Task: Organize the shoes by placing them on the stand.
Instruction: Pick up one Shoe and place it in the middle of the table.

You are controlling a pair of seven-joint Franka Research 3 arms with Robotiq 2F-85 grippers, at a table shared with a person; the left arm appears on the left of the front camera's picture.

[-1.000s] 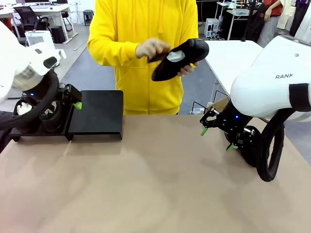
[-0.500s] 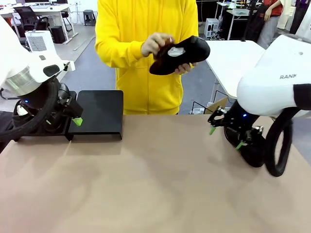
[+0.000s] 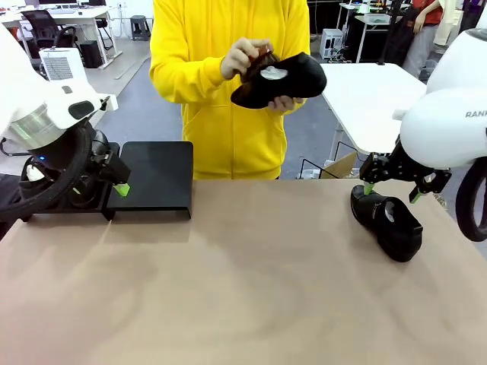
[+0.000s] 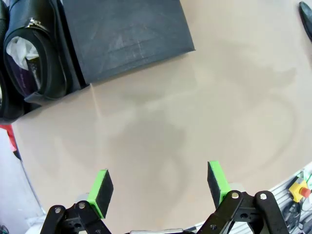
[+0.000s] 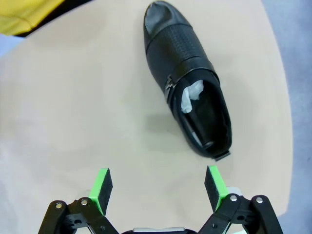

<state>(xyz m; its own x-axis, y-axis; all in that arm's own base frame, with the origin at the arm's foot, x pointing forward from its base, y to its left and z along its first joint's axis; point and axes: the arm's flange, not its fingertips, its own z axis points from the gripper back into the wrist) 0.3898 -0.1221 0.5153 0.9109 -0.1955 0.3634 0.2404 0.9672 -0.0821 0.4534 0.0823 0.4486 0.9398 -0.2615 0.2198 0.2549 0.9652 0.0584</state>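
My right gripper point(image 3: 392, 192) has risen clear of the shoe point(image 5: 187, 105); its jaws stand wide and empty. The shoe lies on the table just ahead of and below these fingers, its long axis running away from me, heel nearest, toe farthest, slightly skewed. My left gripper point(image 4: 158, 187), likewise wide and empty, hangs beside the stand point(image 4: 126, 34), well apart from that shoe. Judgement: the right arm is nearer.

Bare tabletop point(image 3: 228, 289) between stand point(image 3: 152, 176), left, and lone shoe point(image 3: 386, 220), right
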